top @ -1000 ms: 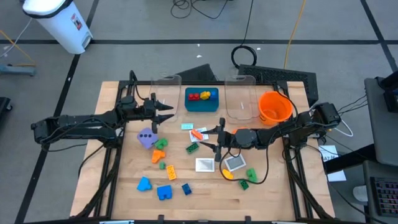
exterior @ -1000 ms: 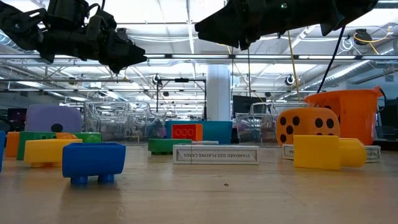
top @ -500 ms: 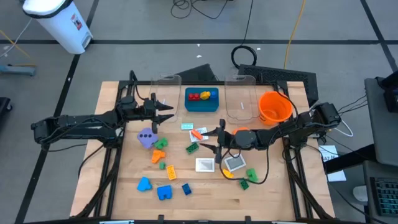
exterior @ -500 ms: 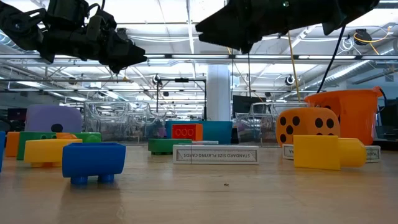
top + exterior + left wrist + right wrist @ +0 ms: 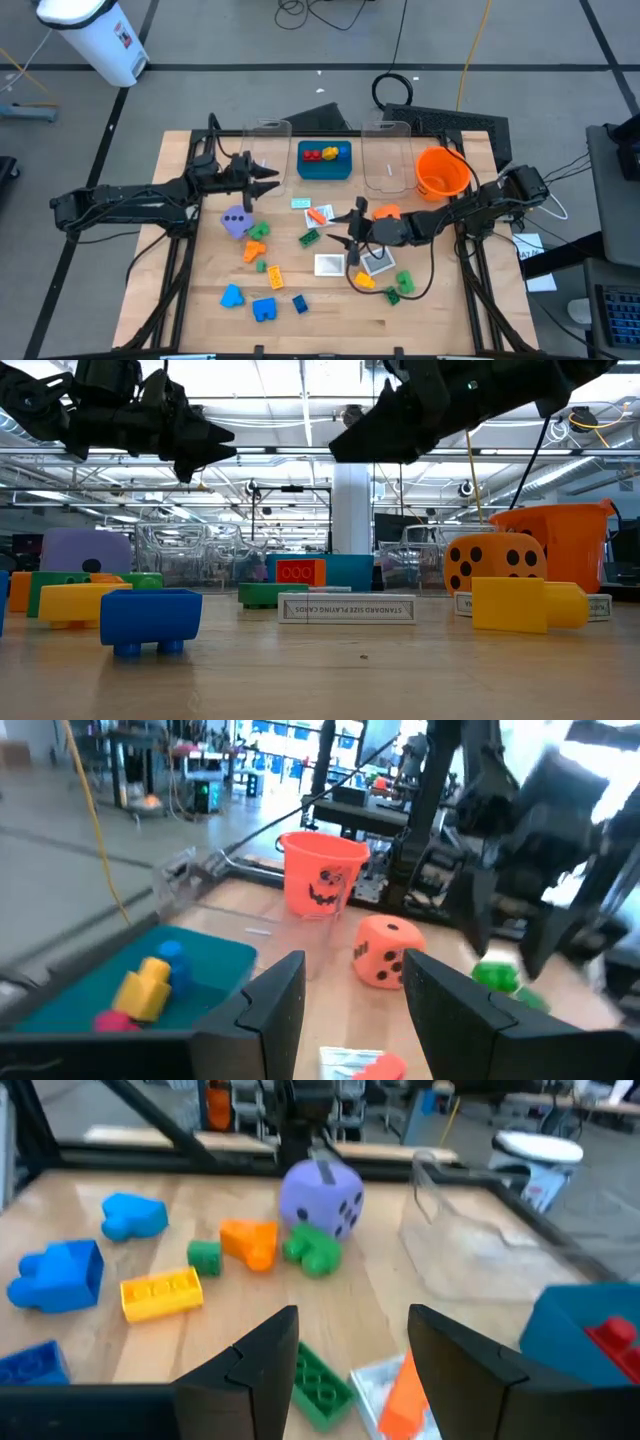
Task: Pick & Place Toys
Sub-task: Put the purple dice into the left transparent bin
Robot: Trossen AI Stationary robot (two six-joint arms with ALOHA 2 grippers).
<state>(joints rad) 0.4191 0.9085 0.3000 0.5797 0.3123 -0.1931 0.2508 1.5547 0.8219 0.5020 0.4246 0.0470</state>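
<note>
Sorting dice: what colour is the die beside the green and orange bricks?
Purple die with dark dots; right wrist view.

The purple die (image 5: 235,222) lies at nine o'clock on the table, dots up, with an orange brick (image 5: 254,249) and a green brick (image 5: 255,246) touching at its four o'clock. The orange die (image 5: 387,212) sits at three o'clock. A yellow brick (image 5: 273,277) and blue bricks (image 5: 263,309) lie toward seven o'clock. White picture cards (image 5: 329,265) lie flat near centre, a dark green brick (image 5: 309,238) at their eleven o'clock.
</note>
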